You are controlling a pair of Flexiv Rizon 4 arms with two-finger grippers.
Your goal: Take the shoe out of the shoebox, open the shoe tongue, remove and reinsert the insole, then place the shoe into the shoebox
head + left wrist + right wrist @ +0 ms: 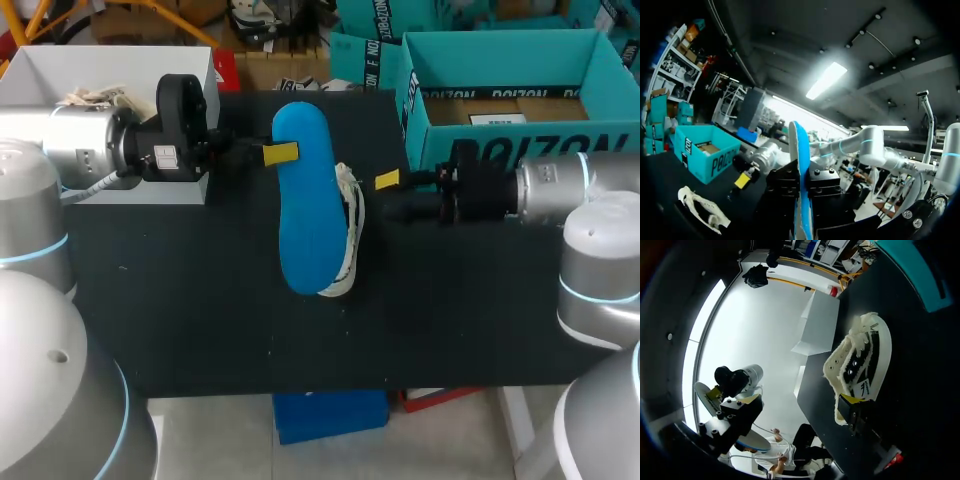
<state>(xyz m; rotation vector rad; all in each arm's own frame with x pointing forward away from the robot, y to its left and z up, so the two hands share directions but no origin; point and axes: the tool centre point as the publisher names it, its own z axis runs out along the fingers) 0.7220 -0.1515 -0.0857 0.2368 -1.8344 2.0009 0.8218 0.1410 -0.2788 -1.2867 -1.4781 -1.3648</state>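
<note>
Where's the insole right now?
Head view, centre table: the blue insole is clamped in the left end effector, above the white shoe.

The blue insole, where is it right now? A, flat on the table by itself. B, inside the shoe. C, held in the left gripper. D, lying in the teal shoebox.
C: the left gripper is shut on the blue insole, holding it on edge in the left wrist view, outside the shoe.

You've got a black table (200,320) and, standing at its far left corner, an open white box (60,65); a crumpled pale wad (95,98) lies inside that box
</note>
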